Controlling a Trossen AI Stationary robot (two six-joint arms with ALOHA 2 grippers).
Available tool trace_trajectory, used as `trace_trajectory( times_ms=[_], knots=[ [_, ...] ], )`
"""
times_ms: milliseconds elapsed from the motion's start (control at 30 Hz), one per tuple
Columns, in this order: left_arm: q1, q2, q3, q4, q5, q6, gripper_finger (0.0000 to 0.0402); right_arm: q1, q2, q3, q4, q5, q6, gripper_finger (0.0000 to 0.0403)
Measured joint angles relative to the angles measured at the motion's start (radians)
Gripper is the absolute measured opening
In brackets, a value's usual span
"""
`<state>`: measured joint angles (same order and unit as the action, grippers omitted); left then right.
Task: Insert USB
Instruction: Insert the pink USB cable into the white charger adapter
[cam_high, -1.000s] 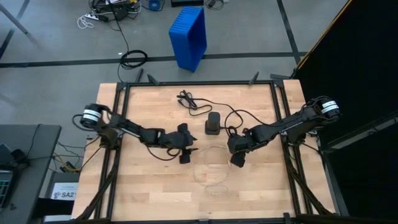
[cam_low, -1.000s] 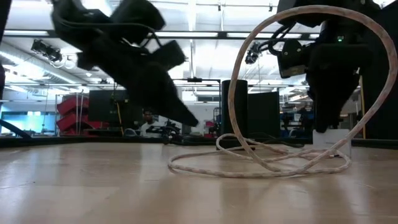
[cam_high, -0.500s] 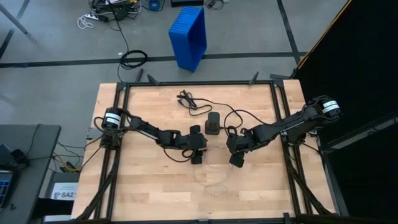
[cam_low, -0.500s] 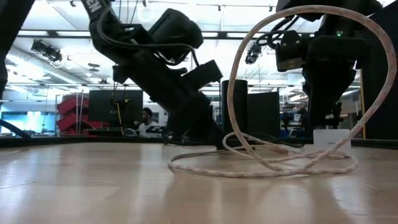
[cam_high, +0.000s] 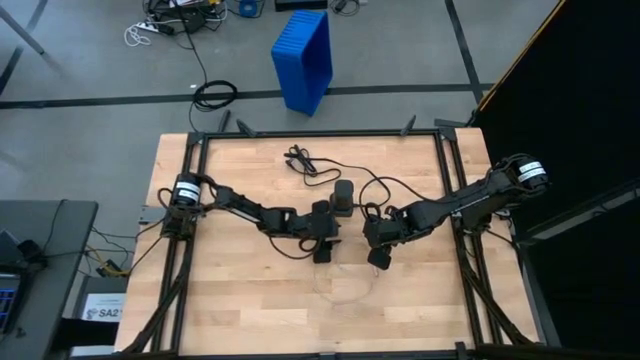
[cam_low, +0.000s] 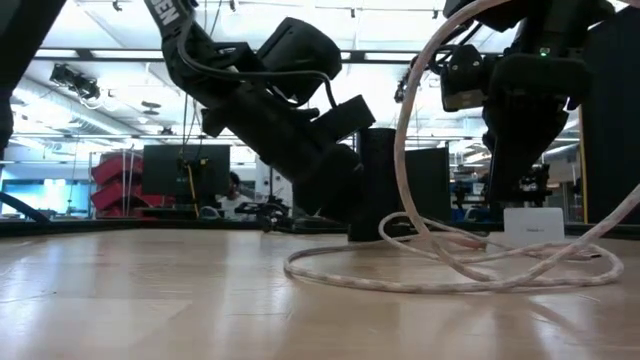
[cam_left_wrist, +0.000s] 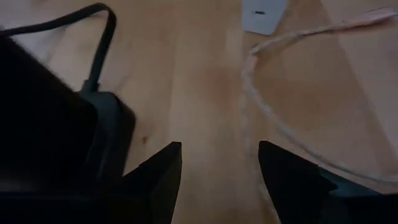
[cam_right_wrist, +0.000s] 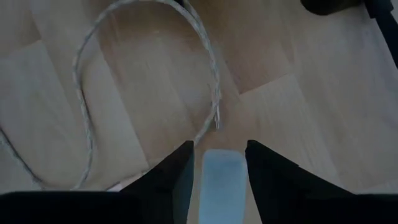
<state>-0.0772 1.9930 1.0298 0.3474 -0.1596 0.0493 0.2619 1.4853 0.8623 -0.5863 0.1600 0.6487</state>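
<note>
The USB cable is a pale braided cord, whitish with faint pink flecks, lying in loose loops on the tabletop between the two arms and rising in one tall arc in the low view. Its free end, a small metal plug, lies flat on the wood just ahead of the right tool. That tool's two dark fingers are still partly open above a small white rectangular block with rounded corners, the white adapter; in the low view the same block rests on the wood with faint grey print too small to read.

Near the tabletop's middle stands a matte black box-shaped charger, upright, with a thin black power cord running from it to a tangle near the far edge. The left tool sits just beside this charger, its fingers spread apart with nothing between them, hovering over bare wood.

The tabletop is light wooden planks with visible grain, framed by black metal rails. Beyond it on the grey floor stands a ribbed blue plastic crate. A white label beside the left arm's base reads "SA2", the rest cut off.
</note>
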Motion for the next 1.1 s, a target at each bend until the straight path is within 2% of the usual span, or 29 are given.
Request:
trace_trajectory(
  times_ms=[267, 433, 800, 967, 1100],
  knots=[
    [-0.001, 0.000, 0.000, -0.006, 0.076, -0.005, 0.0197, 0.000, 0.000, 0.000, 0.010, 0.009, -0.015, 0.0113],
    [-0.001, 0.000, 0.000, -0.010, 0.076, -0.008, 0.0191, 0.000, 0.000, 0.000, 0.010, 0.021, -0.017, 0.0113],
    [-0.002, 0.046, 0.005, -0.015, 0.087, -0.038, 0.0103, 0.000, 0.000, 0.000, 0.025, 0.025, -0.025, 0.0111],
    [-0.004, 0.052, 0.005, -0.030, 0.092, -0.027, 0.0017, 0.000, 0.000, 0.000, 0.036, 0.029, -0.041, 0.0106],
    [-0.004, 0.034, 0.006, -0.083, 0.073, -0.011, 0.0002, 0.000, 0.000, 0.000, 0.051, 0.029, -0.061, 0.0102]
  ],
)
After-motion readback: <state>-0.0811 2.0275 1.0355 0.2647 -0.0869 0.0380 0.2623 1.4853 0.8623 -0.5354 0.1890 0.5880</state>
